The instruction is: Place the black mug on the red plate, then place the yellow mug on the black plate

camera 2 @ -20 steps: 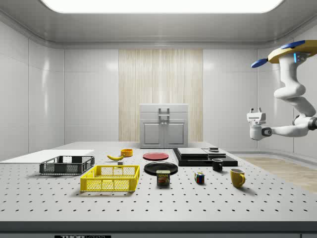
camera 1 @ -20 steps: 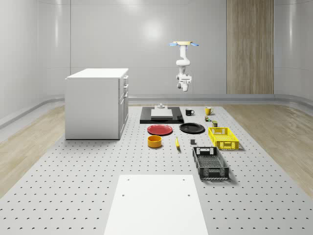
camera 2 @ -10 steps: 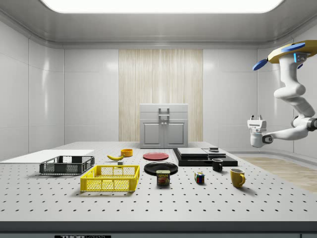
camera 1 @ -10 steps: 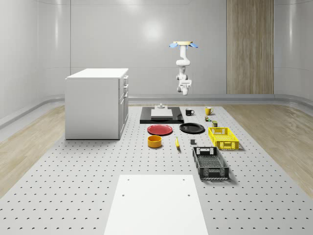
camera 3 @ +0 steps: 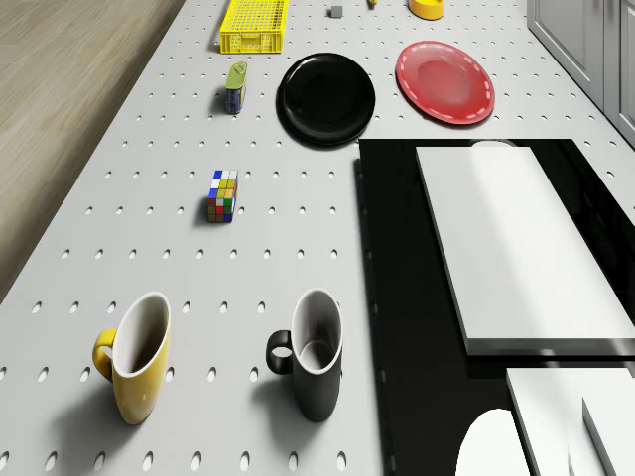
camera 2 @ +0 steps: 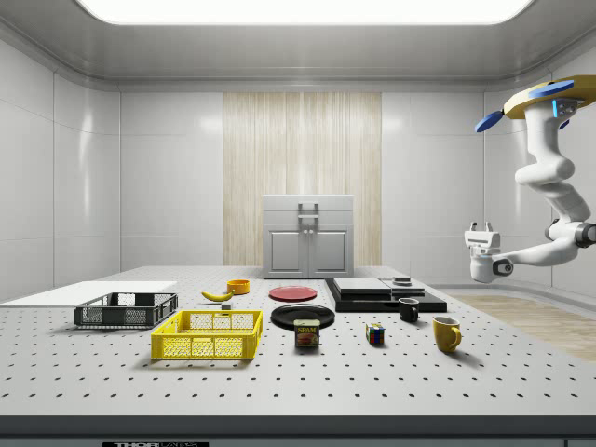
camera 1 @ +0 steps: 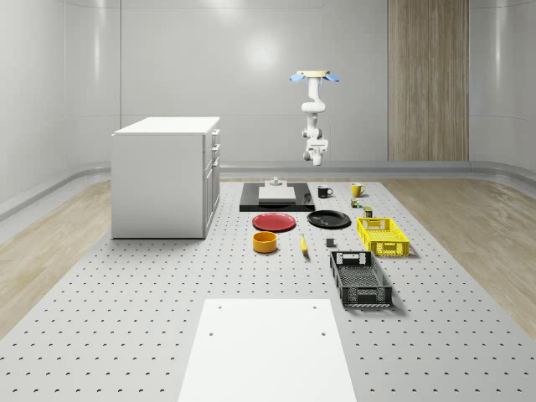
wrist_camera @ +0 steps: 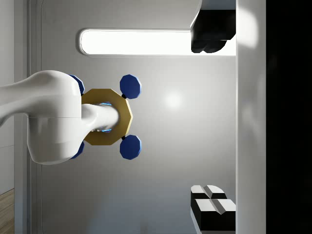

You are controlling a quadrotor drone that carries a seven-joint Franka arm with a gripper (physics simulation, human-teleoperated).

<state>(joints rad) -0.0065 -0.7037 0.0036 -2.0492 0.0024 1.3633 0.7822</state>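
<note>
Two fingers of the gripper point upward, spread apart with nothing between them, high in the air beyond the far end of the table. The drone hovers above, past the table's edge at the side view's right. Below, the black mug and yellow mug stand upright, near each other, beside a black slab carrying white blocks. A Rubik's cube, a can labelled SPAM, the black plate and the red plate lie farther along, both plates bare.
</note>
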